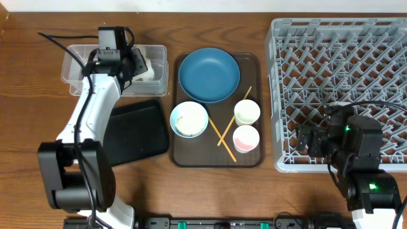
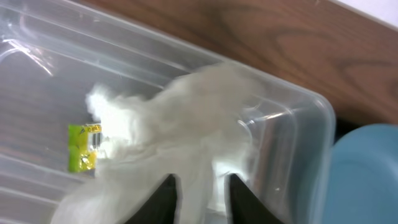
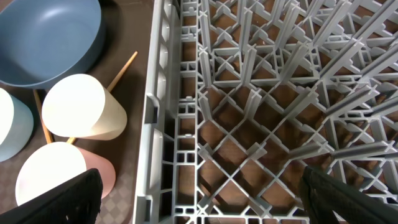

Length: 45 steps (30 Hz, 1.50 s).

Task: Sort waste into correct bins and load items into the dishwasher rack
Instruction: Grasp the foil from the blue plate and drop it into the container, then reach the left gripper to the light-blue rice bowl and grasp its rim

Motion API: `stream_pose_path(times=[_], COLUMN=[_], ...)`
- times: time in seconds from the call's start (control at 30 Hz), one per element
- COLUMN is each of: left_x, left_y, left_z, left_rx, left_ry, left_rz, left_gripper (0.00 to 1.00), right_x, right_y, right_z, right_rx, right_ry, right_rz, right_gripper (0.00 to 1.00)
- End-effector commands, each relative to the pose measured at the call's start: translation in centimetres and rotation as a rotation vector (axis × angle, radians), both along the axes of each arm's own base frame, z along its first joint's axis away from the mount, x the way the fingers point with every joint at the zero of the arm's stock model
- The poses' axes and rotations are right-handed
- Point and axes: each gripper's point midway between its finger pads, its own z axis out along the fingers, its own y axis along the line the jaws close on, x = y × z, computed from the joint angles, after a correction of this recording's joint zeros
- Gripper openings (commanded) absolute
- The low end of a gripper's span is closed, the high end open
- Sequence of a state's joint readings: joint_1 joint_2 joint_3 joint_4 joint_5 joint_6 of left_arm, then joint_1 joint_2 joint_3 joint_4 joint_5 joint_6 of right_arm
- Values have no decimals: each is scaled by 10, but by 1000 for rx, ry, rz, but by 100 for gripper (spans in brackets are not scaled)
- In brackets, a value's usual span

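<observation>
My left gripper (image 1: 131,66) hangs over the clear tub (image 1: 73,63), letting go of the crumpled white tissue (image 2: 186,124), which trails down into the tub (image 2: 298,118). The yellow-green wrapper (image 2: 83,146) lies in the tub. My right gripper (image 3: 199,193) is open and empty above the front left corner of the grey rack (image 1: 343,57). On the brown tray (image 1: 191,156) stand the blue dish (image 1: 208,74), the pale-blue bowl (image 1: 189,119) with whitish grains inside, the green cup (image 1: 247,112), the pink cup (image 1: 246,138) and the two chopsticks (image 1: 222,130).
The flat black tray (image 1: 137,130) lies in front of the tub, left of the brown tray. In the right wrist view the rack wall (image 3: 158,124) stands between my fingers and the cups (image 3: 81,106). The blue dish rim (image 2: 367,174) is right of the tub.
</observation>
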State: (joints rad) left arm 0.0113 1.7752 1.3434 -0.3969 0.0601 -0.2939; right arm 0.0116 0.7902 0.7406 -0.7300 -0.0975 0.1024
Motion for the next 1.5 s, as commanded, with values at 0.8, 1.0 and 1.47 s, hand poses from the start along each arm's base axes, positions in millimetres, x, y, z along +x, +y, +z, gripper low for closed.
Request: stream_pose_path(times=[0.8,1.0,1.47], left_x=[-107,-114,-162], left_y=[-63,-98,-215], left_z=[42,41,-5], left_rx=[-89,-79,-35], left_ry=[209,216,366], left_rz=[-153,-249,-581], left_gripper=[86,86,84], right_x=[3,4,3], right_y=[3,3,3], right_z=[11,12,11], right_rx=[10,10,9], right_ry=[-29,-31,-28], right_rz=[5,5,5], right_gripper=[99,99,99])
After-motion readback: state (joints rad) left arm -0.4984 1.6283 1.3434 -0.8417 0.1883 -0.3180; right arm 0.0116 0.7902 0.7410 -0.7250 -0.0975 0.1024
